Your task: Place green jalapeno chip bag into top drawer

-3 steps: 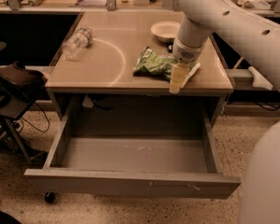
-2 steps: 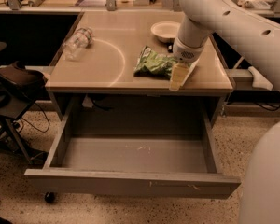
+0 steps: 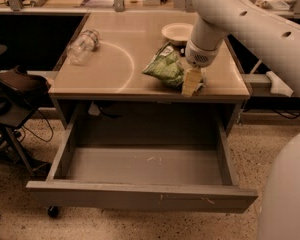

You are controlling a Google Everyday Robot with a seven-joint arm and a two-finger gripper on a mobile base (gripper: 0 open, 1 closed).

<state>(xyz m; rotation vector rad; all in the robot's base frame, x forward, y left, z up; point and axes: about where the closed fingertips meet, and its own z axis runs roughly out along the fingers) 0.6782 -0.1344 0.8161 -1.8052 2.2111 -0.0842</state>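
The green jalapeno chip bag [image 3: 164,68] lies crumpled on the right half of the tabletop [image 3: 110,79], near its front edge. My gripper [image 3: 192,82] hangs from the white arm and points down at the bag's right edge, touching it or very close to it, just above the table. The top drawer [image 3: 140,198] is pulled wide open under the table, below the bag and the gripper. Its grey inside shows nothing in it.
A white bowl [image 3: 176,32] sits behind the bag. A clear plastic bottle [image 3: 82,46] lies on its side at the table's left. A dark chair [image 3: 15,84] stands left of the table. My white robot body [image 3: 287,194] fills the right edge.
The bag looks more bunched up and raised at its far end than before. The gripper has been closing against it. The drawer has not moved.
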